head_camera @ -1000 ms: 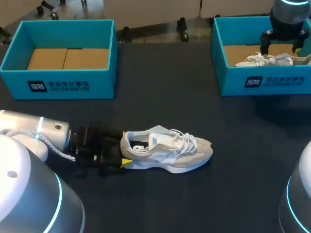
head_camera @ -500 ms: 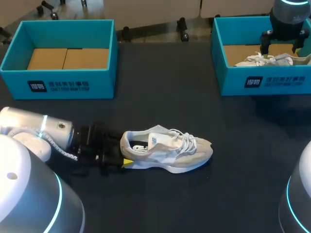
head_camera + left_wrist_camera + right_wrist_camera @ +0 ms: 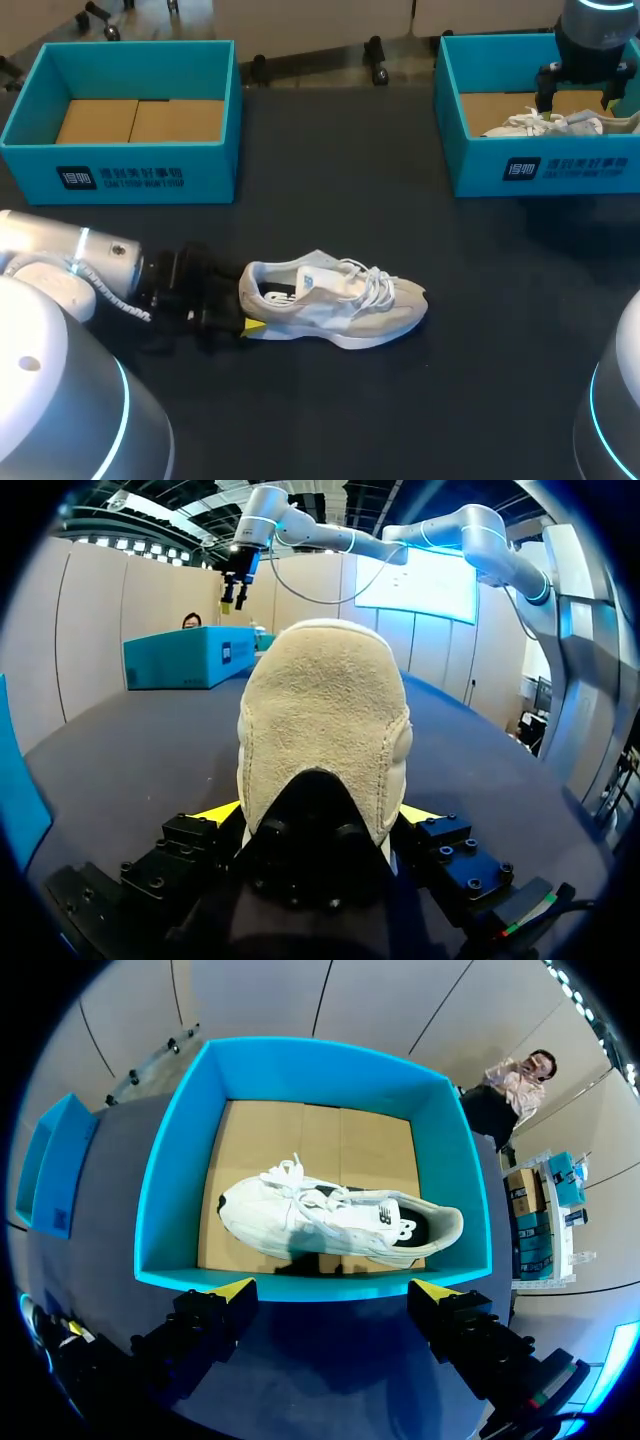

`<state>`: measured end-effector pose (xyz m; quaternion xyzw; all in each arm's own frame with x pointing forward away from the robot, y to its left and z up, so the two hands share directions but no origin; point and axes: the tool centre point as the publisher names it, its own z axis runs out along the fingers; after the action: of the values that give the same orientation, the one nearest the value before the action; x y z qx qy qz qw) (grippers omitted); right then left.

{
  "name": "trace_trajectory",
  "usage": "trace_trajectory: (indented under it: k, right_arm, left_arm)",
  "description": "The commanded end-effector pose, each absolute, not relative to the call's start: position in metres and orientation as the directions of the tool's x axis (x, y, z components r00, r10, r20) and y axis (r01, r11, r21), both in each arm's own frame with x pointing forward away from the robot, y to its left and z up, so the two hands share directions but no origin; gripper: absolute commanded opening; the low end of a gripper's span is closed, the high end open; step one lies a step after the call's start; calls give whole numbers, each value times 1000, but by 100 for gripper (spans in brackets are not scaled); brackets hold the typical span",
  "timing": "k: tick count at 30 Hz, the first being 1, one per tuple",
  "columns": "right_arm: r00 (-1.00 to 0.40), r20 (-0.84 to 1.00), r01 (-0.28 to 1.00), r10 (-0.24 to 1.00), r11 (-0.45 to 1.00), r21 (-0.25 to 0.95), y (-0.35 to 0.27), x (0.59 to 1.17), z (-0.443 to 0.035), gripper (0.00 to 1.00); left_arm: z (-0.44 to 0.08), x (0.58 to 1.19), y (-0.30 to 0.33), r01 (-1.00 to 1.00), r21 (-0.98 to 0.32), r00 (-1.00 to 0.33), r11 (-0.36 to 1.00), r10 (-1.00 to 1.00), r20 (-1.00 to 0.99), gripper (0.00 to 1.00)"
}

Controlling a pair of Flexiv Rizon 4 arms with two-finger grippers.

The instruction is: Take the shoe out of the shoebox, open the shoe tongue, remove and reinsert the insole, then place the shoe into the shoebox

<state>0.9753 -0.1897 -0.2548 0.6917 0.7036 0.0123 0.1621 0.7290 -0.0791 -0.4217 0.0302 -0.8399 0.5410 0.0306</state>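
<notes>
Head view: clamps left gripper (image 3: 247, 322) on heel of shoe (image 3: 340, 305), flat on table (image 3: 400, 420). Left wrist view: pinches heel from both sides with yellow tips. Right wrist view: holds right gripper (image 3: 333, 1290) wide open, empty, over shoebox (image 3: 165, 1180) with second shoe (image 3: 330, 1222) inside.

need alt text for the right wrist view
A white shoe lies inside an open teal shoebox, laces up. The right gripper hangs over the box's near wall, fingers open and holding nothing.
</notes>
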Motion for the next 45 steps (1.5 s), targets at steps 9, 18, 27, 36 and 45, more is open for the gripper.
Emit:
trace_trajectory:
  k: [9, 18, 27, 36, 45]
  right_arm:
    - [10, -211, 969, 978, 42, 244, -190, 975, -255, 100]
    - [10, -211, 969, 978, 42, 244, -190, 975, -255, 100]
    - [75, -177, 977, 981, -37, 211, -173, 977, -247, 100]
    - [123, -145, 973, 982, -90, 215, -142, 977, -232, 100]
    - [149, -148, 971, 978, -117, 207, -101, 970, -227, 100]
  left_arm:
    - [-424, 733, -73, -87, -900, -996, 427, -6, 93, 0]
    - [-424, 733, -73, -87, -900, -996, 427, -6, 93, 0]
    - [-424, 733, -73, -87, -900, -996, 427, -6, 93, 0]
    - [-424, 733, -73, -87, -900, -996, 427, -6, 93, 0]
    - [-424, 733, -73, -87, -900, -996, 427, -6, 93, 0]
